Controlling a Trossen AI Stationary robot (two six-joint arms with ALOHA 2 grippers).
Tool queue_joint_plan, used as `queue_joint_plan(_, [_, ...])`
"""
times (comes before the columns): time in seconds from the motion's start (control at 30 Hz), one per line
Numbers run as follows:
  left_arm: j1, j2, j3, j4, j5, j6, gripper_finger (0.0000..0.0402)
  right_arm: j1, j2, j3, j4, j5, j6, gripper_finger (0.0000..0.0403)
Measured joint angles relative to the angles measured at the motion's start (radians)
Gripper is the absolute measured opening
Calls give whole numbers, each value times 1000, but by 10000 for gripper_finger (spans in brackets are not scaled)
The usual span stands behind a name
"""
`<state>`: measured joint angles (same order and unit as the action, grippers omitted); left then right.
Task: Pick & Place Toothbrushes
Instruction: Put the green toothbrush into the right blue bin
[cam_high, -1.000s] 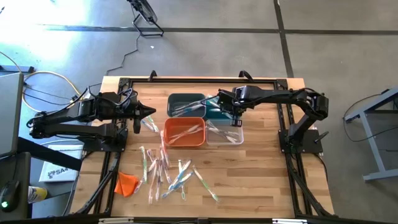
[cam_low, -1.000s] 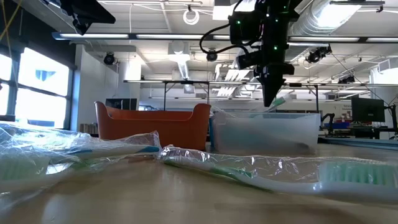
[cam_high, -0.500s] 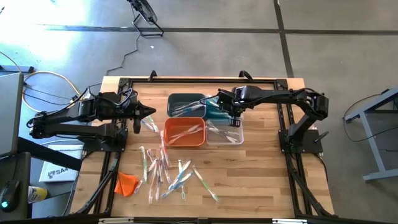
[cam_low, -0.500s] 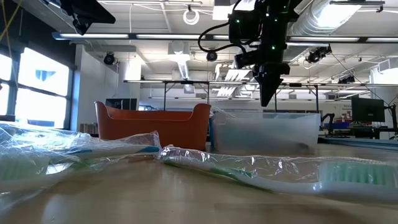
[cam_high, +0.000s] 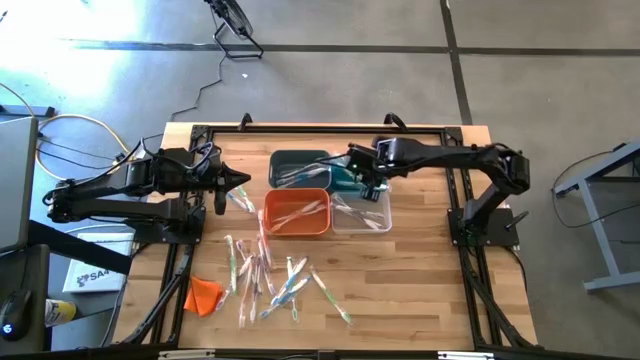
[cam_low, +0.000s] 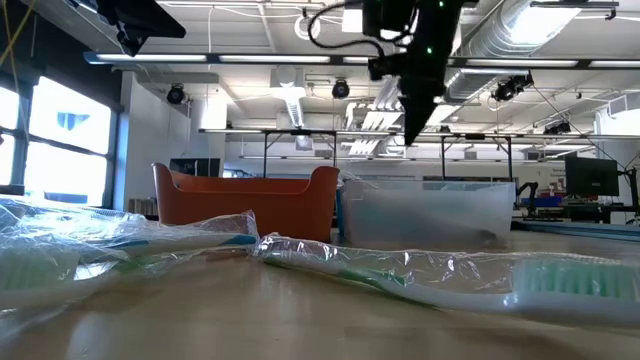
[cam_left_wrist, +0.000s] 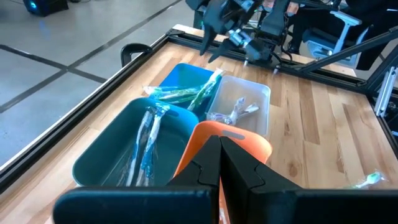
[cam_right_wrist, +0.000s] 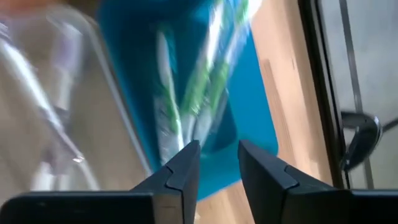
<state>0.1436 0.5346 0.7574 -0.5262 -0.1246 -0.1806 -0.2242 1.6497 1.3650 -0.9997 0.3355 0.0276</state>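
Note:
Several wrapped toothbrushes (cam_high: 268, 278) lie loose on the near half of the table; two lie close to the low camera (cam_low: 400, 272). Others lie in the dark grey bin (cam_high: 298, 166), the teal bin (cam_high: 345, 177), the orange bin (cam_high: 297, 212) and the clear bin (cam_high: 362, 214). My right gripper (cam_high: 366, 186) hangs open and holds nothing above the teal bin, whose green toothbrushes (cam_right_wrist: 199, 93) show past its fingers. It stands high over the clear bin (cam_low: 430, 210) in the low view. My left gripper (cam_high: 243, 183) is shut on nothing, raised left of the bins.
A small orange cloth lump (cam_high: 205, 295) lies near the table's near left corner. The four bins stand in a block at the table's middle, toward its far side. A black frame rail (cam_high: 320, 128) runs along the far edge. Bare wood lies right of the loose toothbrushes.
My right gripper has risen and drifted toward the table's left, still over the teal bin. A green toothbrush that showed at its fingertips one second ago is gone from them.

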Motion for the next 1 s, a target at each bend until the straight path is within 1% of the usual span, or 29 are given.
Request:
queue_joint_plan(0.2, [0,0,0,-4,2,0,0,85,0,92,6,1,14,84])
queue_joint_plan(0.33, [0,0,0,-16,2,0,0,142,0,134,51,0,92,79])
queue_joint_plan(0.4, [0,0,0,-20,2,-6,0,167,0,138,105,1,130,78])
queue_joint_plan(0.53, [0,0,0,-14,2,-20,0,207,0,137,253,0,163,78])
queue_joint_plan(0.63, [0,15,0,21,-2,-36,0,227,0,137,408,0,170,78])
queue_joint_plan(0.83, [0,40,1,124,-48,-35,0,246,0,137,744,3,318,78])
queue_joint_plan(0.93, [0,61,1,170,-94,-29,0,255,7,138,856,3,365,78])
queue_joint_plan(1.0, [0,81,1,191,-117,-27,0,261,9,138,866,-6,365,78])
